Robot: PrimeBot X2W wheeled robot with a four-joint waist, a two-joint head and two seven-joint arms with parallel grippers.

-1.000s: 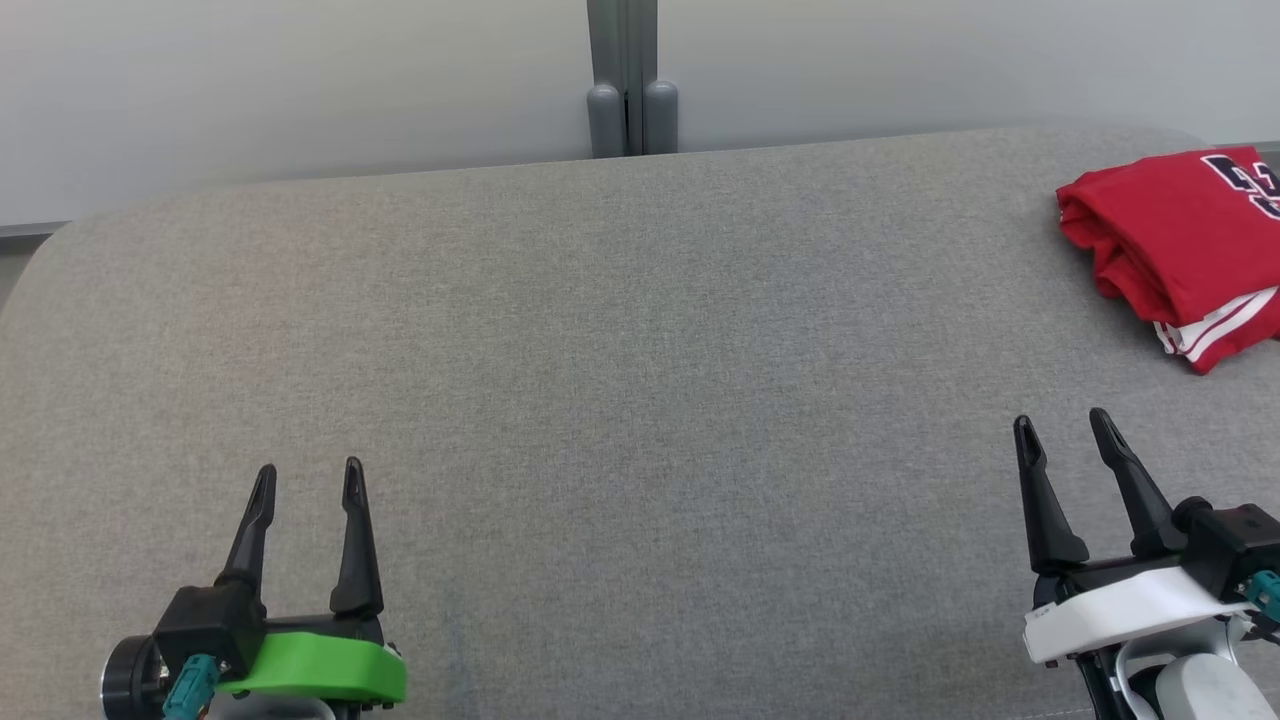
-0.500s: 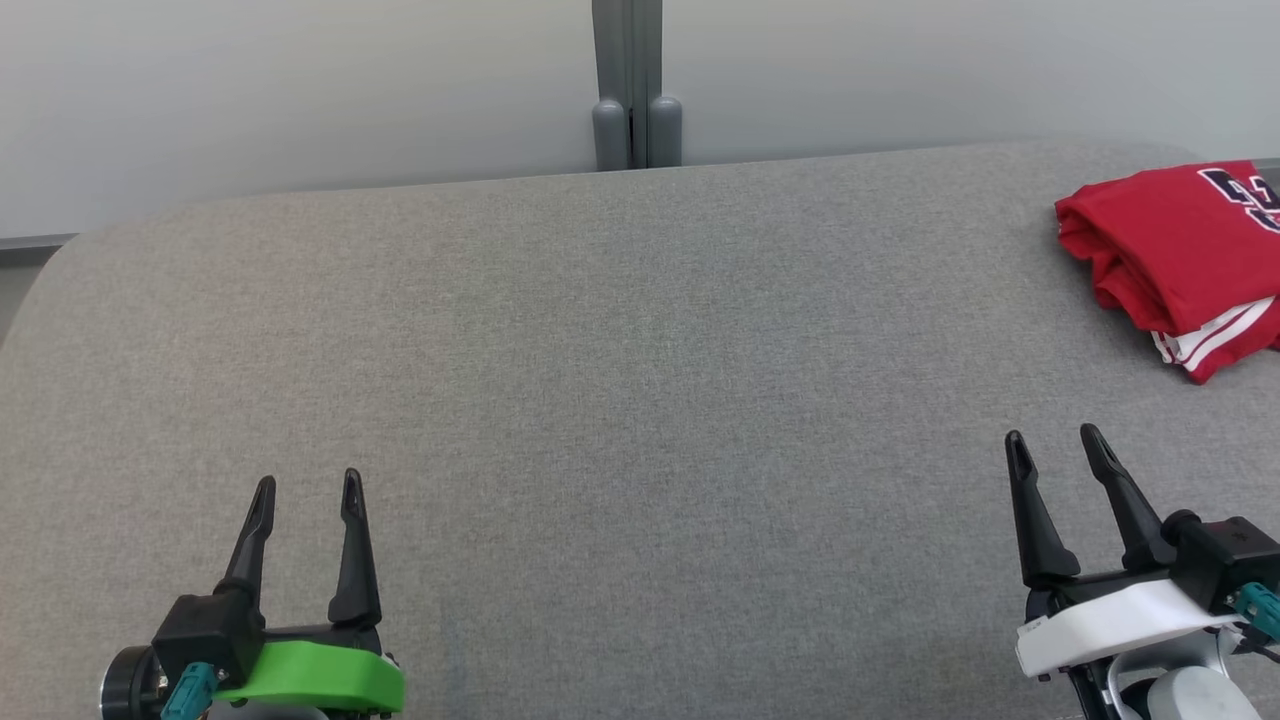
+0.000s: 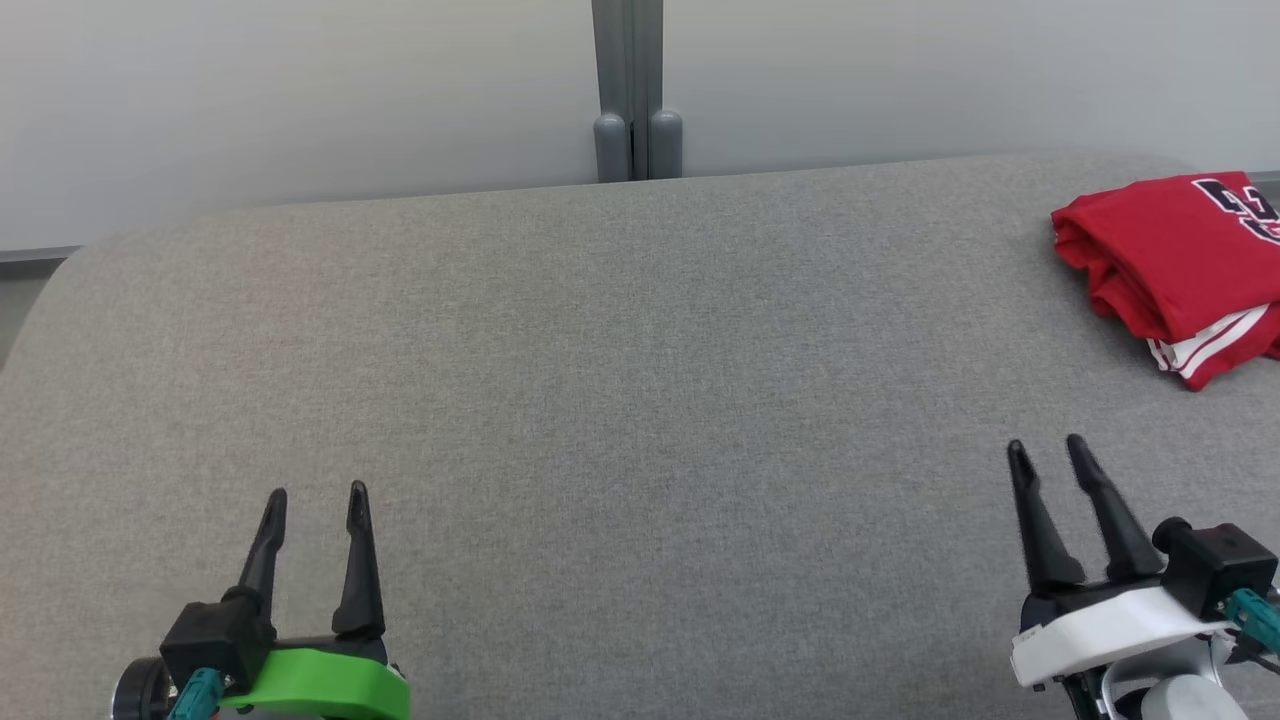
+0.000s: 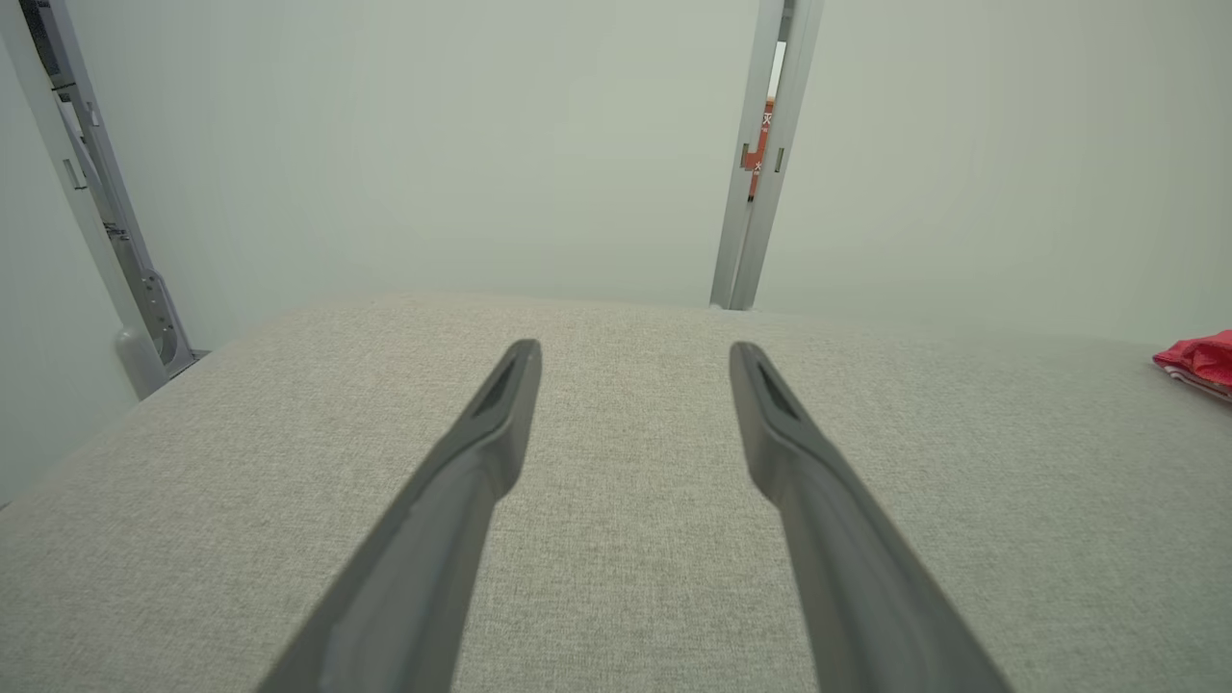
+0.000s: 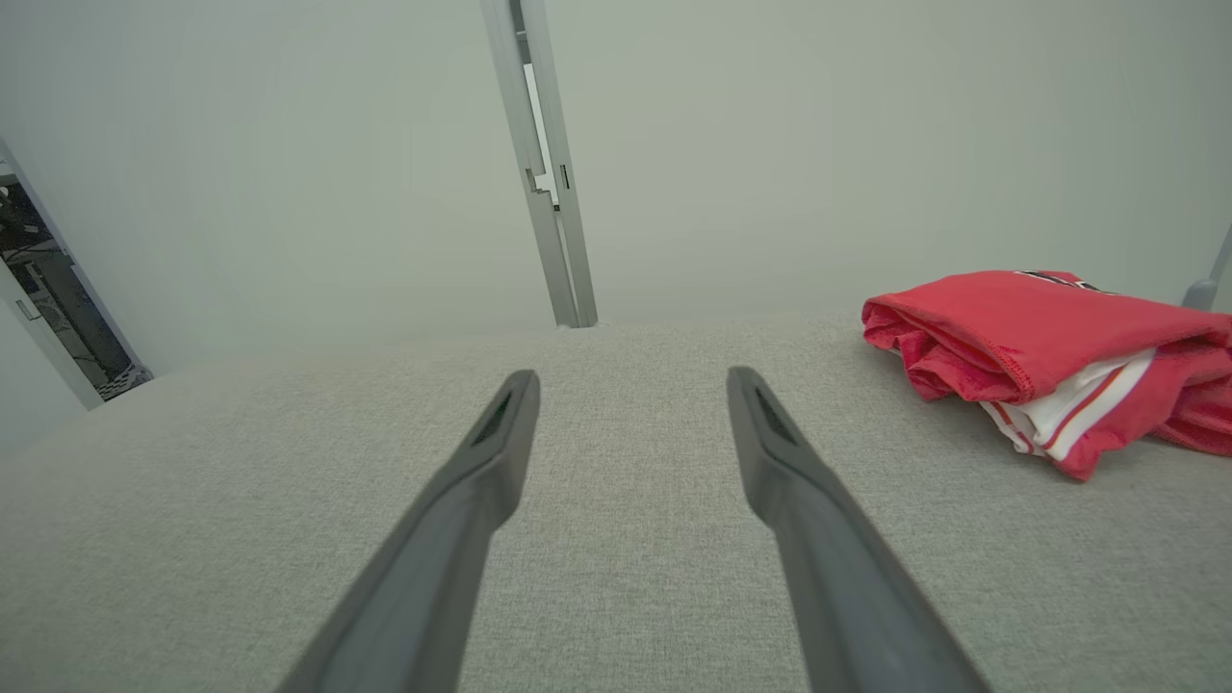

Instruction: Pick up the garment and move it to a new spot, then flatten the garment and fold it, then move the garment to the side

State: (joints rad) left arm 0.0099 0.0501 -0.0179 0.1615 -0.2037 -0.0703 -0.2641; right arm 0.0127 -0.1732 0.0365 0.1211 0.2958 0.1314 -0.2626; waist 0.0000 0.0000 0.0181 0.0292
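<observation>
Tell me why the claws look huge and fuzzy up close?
Left wrist view: the left claw sits close to the wide lens, so its lower ends swell and blur. Right wrist view: same for the right claw; the garment looks sharper. Head view: even light, no glare.

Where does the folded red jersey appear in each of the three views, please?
Head view: red jersey at the upper right, cut by the right edge.
Left wrist view: red jersey, a sliver at the right edge, mid-height.
Right wrist view: red jersey at the right, mid-height.
Shared landmark: the grey upright post behind the table, left of the jersey in every view.
</observation>
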